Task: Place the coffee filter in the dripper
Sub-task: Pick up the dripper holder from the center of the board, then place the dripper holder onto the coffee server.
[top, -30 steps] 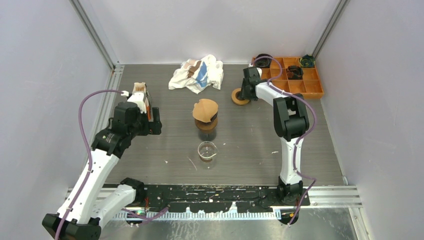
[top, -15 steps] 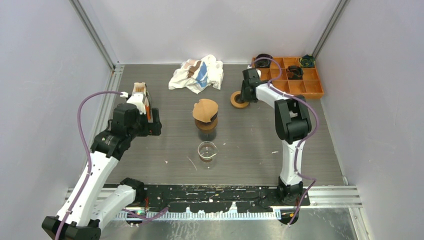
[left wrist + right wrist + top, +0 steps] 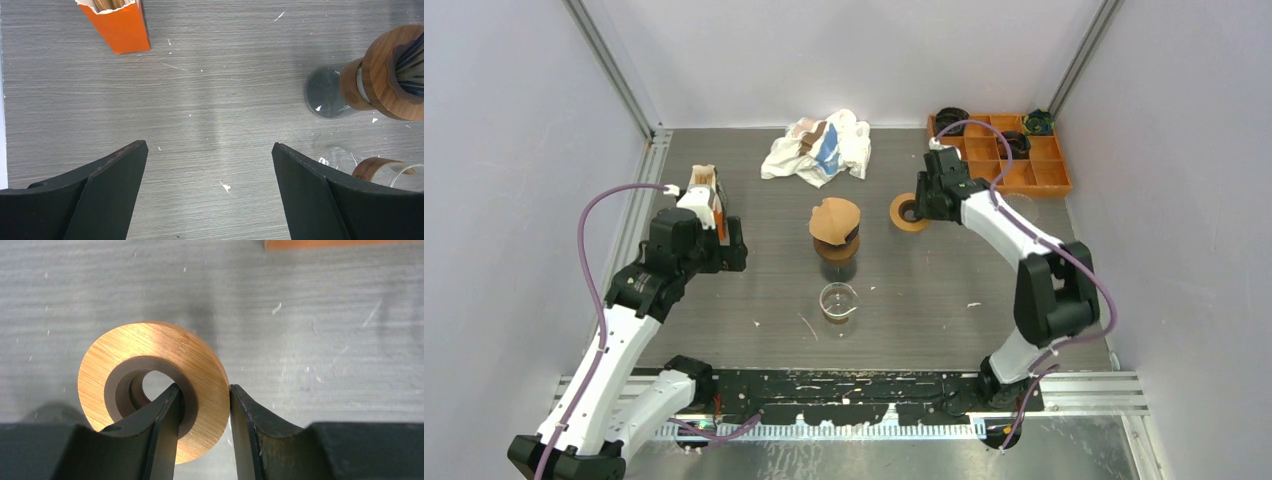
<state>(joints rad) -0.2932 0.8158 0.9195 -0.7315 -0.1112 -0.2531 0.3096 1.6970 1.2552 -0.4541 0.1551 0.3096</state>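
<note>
- The right hand (image 3: pixel 204 391) is clamped on a round pale wooden ring with a dark grey inner liner (image 3: pixel 155 347). One finger (image 3: pixel 162 415) goes through its hole and the other presses the outer rim.
- The ring hangs toward the back right of the grey wood-grain worktop (image 3: pixel 924 300), clear of the surface.
- Just behind and to the right of that hand, in the back right corner, is an orange plastic tray with square compartments (image 3: pixel 1036 182). Dark round pieces sit in some of the back compartments.
- To the left of the ring, in the middle of the worktop, stands the glass dripper with a dark wooden collar (image 3: pixel 836 248).
- The tan paper coffee filter (image 3: pixel 835 220) rests on top of the dripper, over its mouth. From here I cannot tell whether it is seated down inside.
- A small clear glass beaker (image 3: pixel 838 300) stands just in front of the dripper, toward the front edge.
- The left hand (image 3: pixel 209 146) hangs above the left side of the worktop with its fingers wide apart, holding nothing.
- Just beyond it, near the left edge, is an upright orange carton (image 3: pixel 120 27) with thin brown wooden sticks showing at its open top.
- A crumpled white cloth with blue and brown print (image 3: pixel 817 147) lies at the middle of the back edge.
</note>
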